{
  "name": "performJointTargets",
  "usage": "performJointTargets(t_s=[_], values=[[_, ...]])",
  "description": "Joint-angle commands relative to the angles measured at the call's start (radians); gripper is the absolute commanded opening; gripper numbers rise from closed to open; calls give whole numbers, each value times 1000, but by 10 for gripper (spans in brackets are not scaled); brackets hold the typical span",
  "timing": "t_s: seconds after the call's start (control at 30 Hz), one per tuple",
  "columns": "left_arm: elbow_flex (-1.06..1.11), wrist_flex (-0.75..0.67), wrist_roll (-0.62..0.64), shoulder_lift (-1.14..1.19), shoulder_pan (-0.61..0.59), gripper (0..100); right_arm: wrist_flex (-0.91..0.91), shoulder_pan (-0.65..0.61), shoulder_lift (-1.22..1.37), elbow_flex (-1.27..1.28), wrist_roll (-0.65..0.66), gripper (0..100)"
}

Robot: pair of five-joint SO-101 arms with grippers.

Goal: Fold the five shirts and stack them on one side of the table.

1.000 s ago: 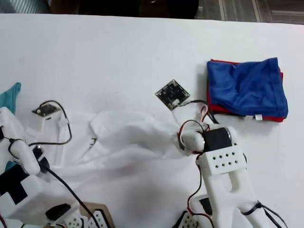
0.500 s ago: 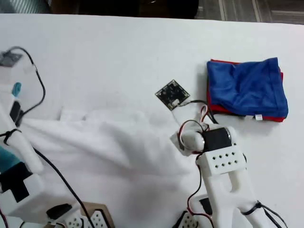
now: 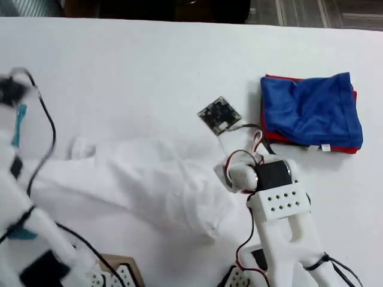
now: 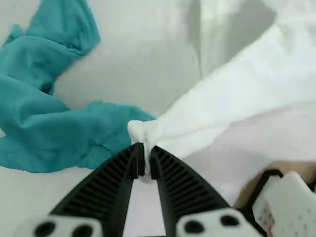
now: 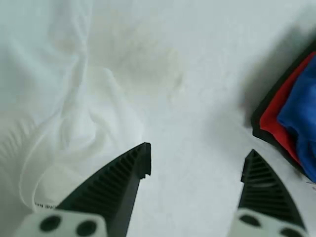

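Note:
A white shirt (image 3: 149, 179) lies stretched across the table's middle. My left gripper (image 4: 146, 167) is shut on an edge of the white shirt (image 4: 237, 113), held above a crumpled teal shirt (image 4: 44, 113). The left arm (image 3: 15, 155) rises at the table's left edge, with a bit of teal shirt (image 3: 21, 116) beside it. My right gripper (image 5: 195, 168) is open over bare table, with the white shirt (image 5: 59, 98) to one side of it. The right arm (image 3: 272, 191) stands by the shirt's right end. A folded blue shirt (image 3: 311, 107) rests on a folded red shirt (image 3: 281, 136) at the right.
A small black circuit board (image 3: 218, 116) with a cable is the right arm's wrist camera. The far half of the table (image 3: 149, 60) is bare. The arm bases stand along the near edge.
The left arm has swung up and to the left with the white shirt's edge, pulling the bunched shirt out into a long stretched band. The right arm has not moved.

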Motion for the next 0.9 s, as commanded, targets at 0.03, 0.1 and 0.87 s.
performJointTargets(t_s=[0.03, 0.1, 0.87], values=[[291, -29, -203, -120, -115, 26, -94, 18, 15, -18, -107, 296], [338, -81, -204, -126, -150, 26, -82, -35, 91, -51, -106, 296], [360, -118, -204, -124, -178, 26, 71, -476, 951, -443, -52, 290]])
